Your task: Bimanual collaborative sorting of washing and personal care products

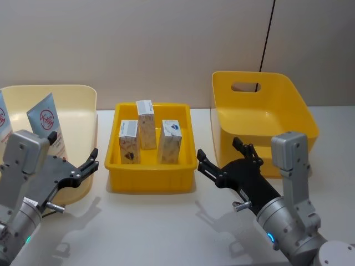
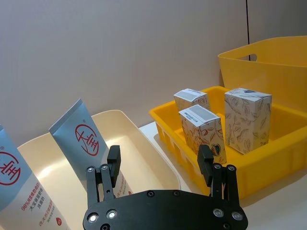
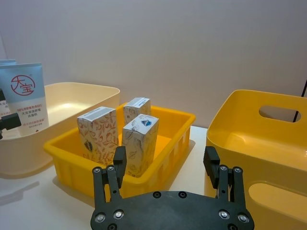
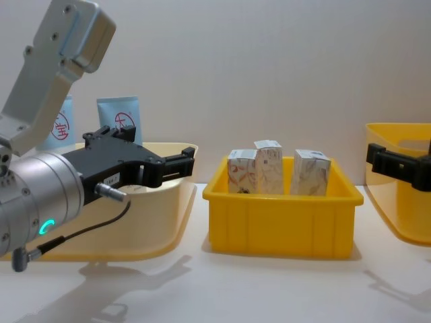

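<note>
Currently sorting looks unstarted. Three marbled cartons [image 1: 147, 130] upright inside shallow yellow tray [image 1: 151, 180], tops exposed for picking. Blue squeeze tubes [image 1: 46, 121] lean in cream bin [image 1: 75, 108] left of tray; handled yellow bin [image 1: 260, 119] right of tray. Left gripper [image 1: 83, 165] front-left of tray, right gripper [image 1: 217, 148] front-right; both spread wide, holding nothing.

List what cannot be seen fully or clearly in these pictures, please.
Head view: the leftmost tube is cut by the left edge; the left arm covers the lower part of the second tube.
Chest view: the tray wall hides the lower parts of the cartons; the right hand is cut by the right edge.
Carton print: too small to read.
</note>
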